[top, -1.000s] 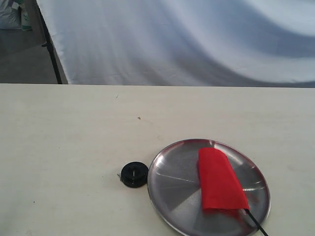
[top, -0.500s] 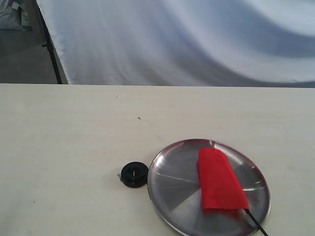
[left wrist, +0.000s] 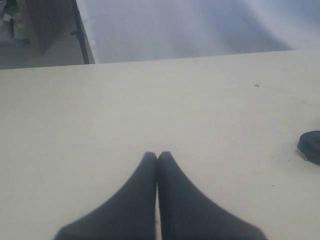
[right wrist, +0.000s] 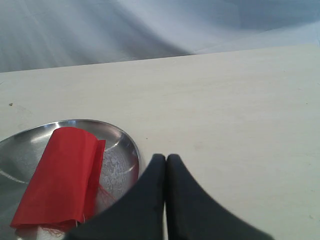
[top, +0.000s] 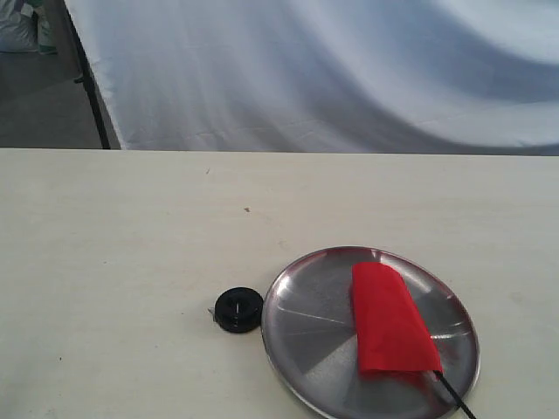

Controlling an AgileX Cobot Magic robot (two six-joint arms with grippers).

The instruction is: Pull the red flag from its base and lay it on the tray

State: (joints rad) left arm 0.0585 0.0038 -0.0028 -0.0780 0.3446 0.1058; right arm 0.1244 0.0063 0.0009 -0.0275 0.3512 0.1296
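Observation:
The red flag lies flat on the round steel tray, its thin black pole sticking out over the near rim. The right wrist view shows the same red flag on the tray. The small black base stands empty on the table just left of the tray; its edge shows as the base in the left wrist view. My left gripper is shut with nothing in it, well away from the base. My right gripper is shut and empty, beside the tray's rim. Neither gripper appears in the exterior view.
The pale table stretches wide to the left and behind the tray. A white cloth backdrop hangs behind the far edge, with a black stand leg at its left.

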